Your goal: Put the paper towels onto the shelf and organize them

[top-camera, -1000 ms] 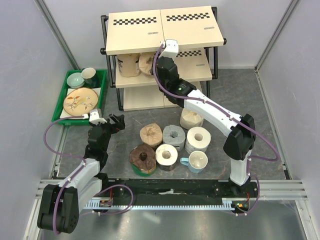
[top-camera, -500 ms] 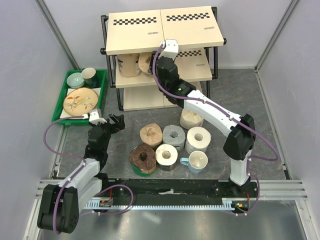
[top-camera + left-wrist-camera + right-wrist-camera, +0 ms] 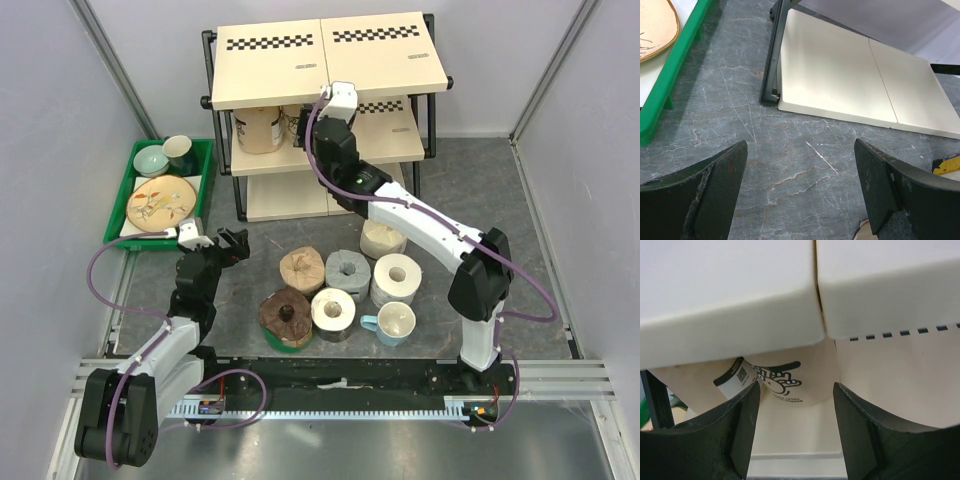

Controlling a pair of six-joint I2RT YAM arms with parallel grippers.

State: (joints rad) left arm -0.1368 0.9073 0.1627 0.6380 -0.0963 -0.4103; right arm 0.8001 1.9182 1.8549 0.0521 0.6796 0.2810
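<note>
The shelf (image 3: 330,60) stands at the back; its middle tier holds a cream paper towel roll (image 3: 258,130). Beside it stands a wrapped roll (image 3: 790,375) with black print, just beyond my right gripper (image 3: 796,390), whose jaws are open and clear of it. In the top view my right gripper (image 3: 305,135) reaches under the top board. On the floor lie tan (image 3: 302,268), grey (image 3: 347,270), white (image 3: 396,278), dark brown (image 3: 286,315) and cream (image 3: 382,238) rolls. My left gripper (image 3: 800,150) hangs open over bare floor, near the shelf's bottom board (image 3: 840,75).
A green tray (image 3: 118,215) with dishes sits at the left, its edge (image 3: 670,75) near my left gripper. A white mug (image 3: 395,322) with a blue handle stands among the floor rolls. Grey walls close in both sides.
My right gripper has opened and let go of the wrapped roll on the middle tier. The left arm has not moved.
</note>
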